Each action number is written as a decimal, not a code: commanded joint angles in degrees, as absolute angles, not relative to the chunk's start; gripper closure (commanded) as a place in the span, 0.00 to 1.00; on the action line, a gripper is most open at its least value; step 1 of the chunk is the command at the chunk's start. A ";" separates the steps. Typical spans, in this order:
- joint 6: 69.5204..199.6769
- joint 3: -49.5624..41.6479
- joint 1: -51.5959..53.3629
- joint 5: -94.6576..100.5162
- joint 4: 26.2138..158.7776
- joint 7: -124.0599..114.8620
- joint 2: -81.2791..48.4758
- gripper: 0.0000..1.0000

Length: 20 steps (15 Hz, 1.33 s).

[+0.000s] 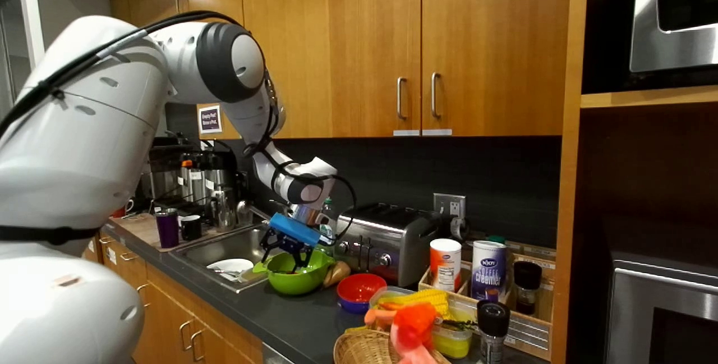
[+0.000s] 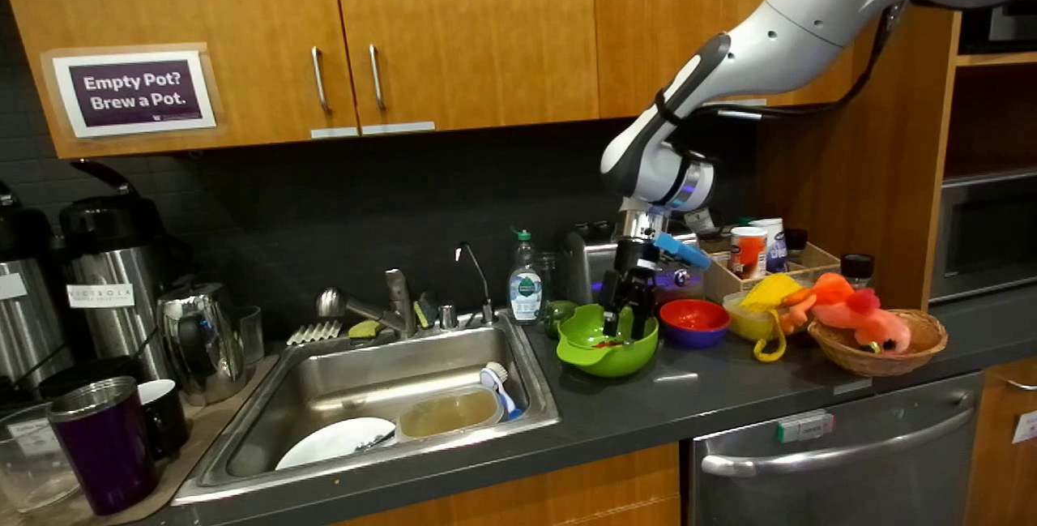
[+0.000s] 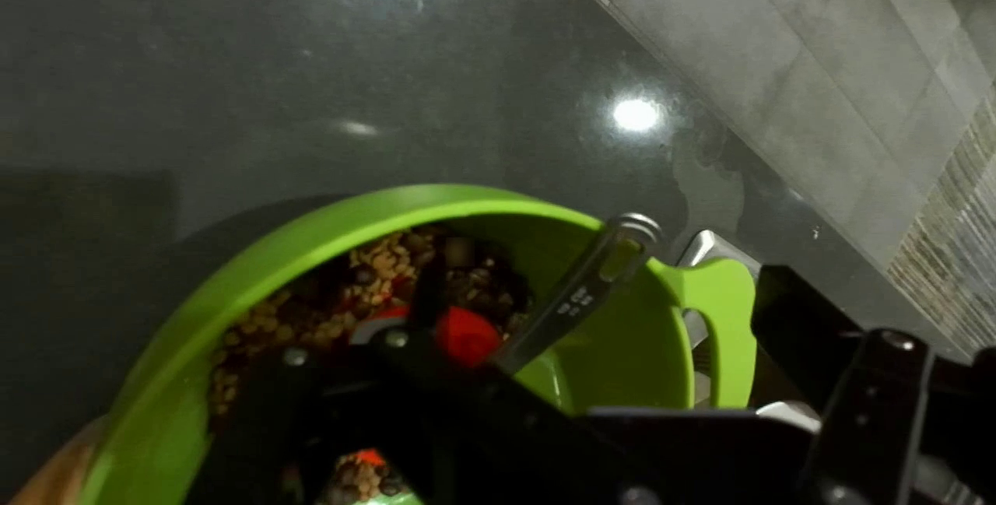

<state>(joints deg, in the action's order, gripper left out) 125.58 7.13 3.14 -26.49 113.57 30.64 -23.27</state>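
Note:
My gripper points down at the green bowl with its fingers spread apart, holding nothing visible. In the wrist view, one finger is over the food in the bowl, and the other is beyond the bowl's green handle. Between them, a grey measuring-scoop handle leans on the bowl's rim; its lower end is hidden behind the finger. A red object and a mix of grains or beans lie in the bowl. The gripper also reaches into the bowl in an exterior view.
A red bowl stands beside the green bowl. The toaster is behind. The sink and soap bottle are on the opposite side. A wicker basket holds a pink plush toy. Canisters stand in a wooden organizer.

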 commanded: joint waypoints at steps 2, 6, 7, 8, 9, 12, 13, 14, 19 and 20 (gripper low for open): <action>127.10 8.24 3.50 -20.13 112.65 24.80 -23.95 0.00; 127.78 8.58 3.84 -16.51 111.84 21.79 -24.65 0.00; 128.06 8.54 4.08 -15.58 111.65 20.97 -24.87 0.00; 128.25 8.56 4.25 -14.73 111.42 20.26 -25.10 0.00; 128.44 8.56 4.40 -13.97 111.25 19.56 -25.22 0.00; 128.89 8.71 4.65 -12.44 110.77 18.03 -25.55 0.00; 129.08 8.75 4.69 -12.12 110.62 17.68 -25.67 0.00; 129.18 8.73 4.80 -11.71 110.45 17.09 -25.74 0.00; 130.31 8.24 5.40 -9.77 110.62 13.57 -25.45 0.00; 130.48 8.03 5.64 -9.01 110.70 12.36 -25.30 0.00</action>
